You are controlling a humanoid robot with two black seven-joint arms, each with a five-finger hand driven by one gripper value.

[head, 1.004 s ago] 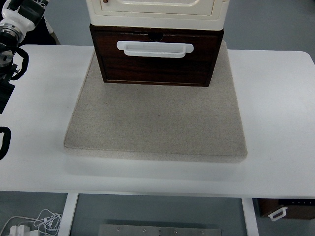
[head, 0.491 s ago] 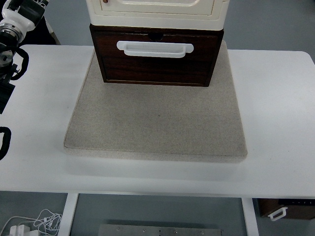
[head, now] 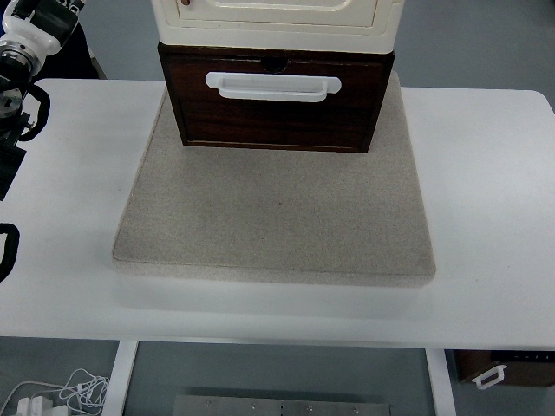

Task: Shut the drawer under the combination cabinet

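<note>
— What am I looking at on the counter (head: 486, 217)?

— I'm seeing the drawer (head: 276, 108) sitting closed beneath the cream cabinet (head: 276, 22), its dark wooden front standing over the far part of the grey mat (head: 276, 217), its white handle (head: 273, 87) facing me.

— Is anything shifting since a second ago?

— Nothing is changing; drawer, mat and arm are all lying exactly as before.

— And the hands?

— The left arm (head: 24, 52) is resting at the left edge, well apart from the drawer. I cannot tell how its fingers are standing. The right one isn't showing.
</note>
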